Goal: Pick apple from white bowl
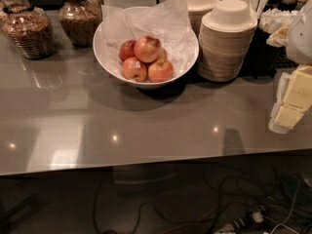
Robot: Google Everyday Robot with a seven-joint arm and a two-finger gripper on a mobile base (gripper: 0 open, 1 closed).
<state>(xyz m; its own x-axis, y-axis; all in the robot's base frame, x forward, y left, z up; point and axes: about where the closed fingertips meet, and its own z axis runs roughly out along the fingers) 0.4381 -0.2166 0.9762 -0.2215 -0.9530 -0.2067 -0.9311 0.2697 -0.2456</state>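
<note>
The white bowl (105, 57) stands at the back middle of the grey counter, lined with crumpled white paper. It holds several apples. The largest apple (147, 48), red with pale yellow-orange streaks, lies on top of the pile. A smaller dark red apple (127, 49) lies to its left and two more lie in front. My gripper (291, 104), cream-yellow and white, hangs at the right edge of the camera view above the counter. It is well to the right of the bowl, apart from it, and holds nothing that I can see.
Two stacks of beige disposable bowls (226, 38) stand just right of the white bowl. Two glass jars (28, 30) of cereal stand at the back left. Utensils and napkins (273, 18) are at the back right. Cables (243, 218) lie on the floor below the counter's front edge.
</note>
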